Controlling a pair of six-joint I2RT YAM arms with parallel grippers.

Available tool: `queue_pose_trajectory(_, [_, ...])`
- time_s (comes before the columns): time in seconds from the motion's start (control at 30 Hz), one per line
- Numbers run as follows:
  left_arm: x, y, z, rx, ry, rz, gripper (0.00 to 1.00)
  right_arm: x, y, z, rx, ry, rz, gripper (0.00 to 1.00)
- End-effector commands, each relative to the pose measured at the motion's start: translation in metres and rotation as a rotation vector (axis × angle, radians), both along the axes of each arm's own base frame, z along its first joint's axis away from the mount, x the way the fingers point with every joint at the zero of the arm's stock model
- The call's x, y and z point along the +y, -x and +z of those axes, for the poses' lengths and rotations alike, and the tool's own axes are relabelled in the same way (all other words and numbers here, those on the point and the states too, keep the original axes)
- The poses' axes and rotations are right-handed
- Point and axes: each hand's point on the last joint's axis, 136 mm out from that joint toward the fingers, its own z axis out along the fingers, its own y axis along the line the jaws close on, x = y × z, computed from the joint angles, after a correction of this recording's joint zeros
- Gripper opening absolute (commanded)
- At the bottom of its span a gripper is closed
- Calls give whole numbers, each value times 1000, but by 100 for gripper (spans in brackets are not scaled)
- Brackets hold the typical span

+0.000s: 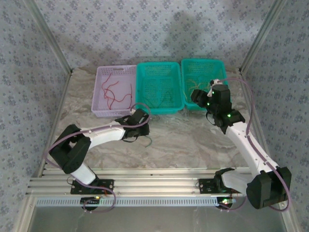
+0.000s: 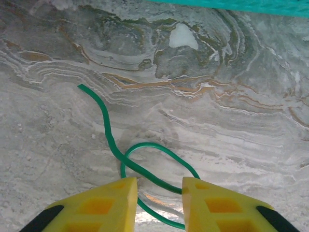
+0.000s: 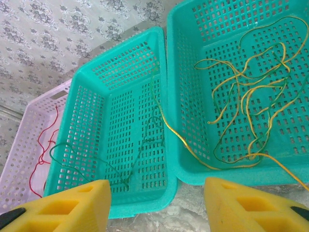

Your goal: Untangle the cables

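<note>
Left gripper, spread, straddles a thin looped green wire on marbled tabletop. Right gripper, spread, hangs above teal mesh baskets.

Lilac basket: one. Teal baskets: two. Robot arms: two. Green cable on table: one.

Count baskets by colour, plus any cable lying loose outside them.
Teal baskets: 2
Lilac basket: 1
Loose green cable: 1
Total: 4
</note>
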Motion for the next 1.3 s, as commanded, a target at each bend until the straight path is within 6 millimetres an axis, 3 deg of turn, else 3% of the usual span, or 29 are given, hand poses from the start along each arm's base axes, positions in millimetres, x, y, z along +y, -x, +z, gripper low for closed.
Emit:
queue_pose_trajectory(0.0, [9, 0, -1, -6, -33, 1, 33, 7, 2, 11, -30, -14, 26, 55])
queue_pose_trajectory(0.1, [6, -1, -3, 1, -23, 1, 37, 8, 2, 13, -35, -15, 31, 55])
queue_pose_trajectory(0.27, [3, -5, -5, -9, -20, 6, 26, 12, 3, 12, -34, -14, 41, 55])
queue_pose_trajectory(0.67, [8, -6, -4, -24, -59, 6, 22, 20, 6, 17, -48, -17, 70, 55])
queue_pose_trajectory(0.73, [10, -4, -1, -28, -57, 6, 26, 22, 6, 17, -50, -17, 77, 56])
queue_pose_trajectory(0.97, [3, 1, 19, -76, 20, 12, 61, 26, 6, 24, -65, -18, 92, 56])
queue_pose_trajectory(1.27, [0, -10, 11, -90, 17, 66, 61, 28, 8, 26, -72, -11, 104, 56])
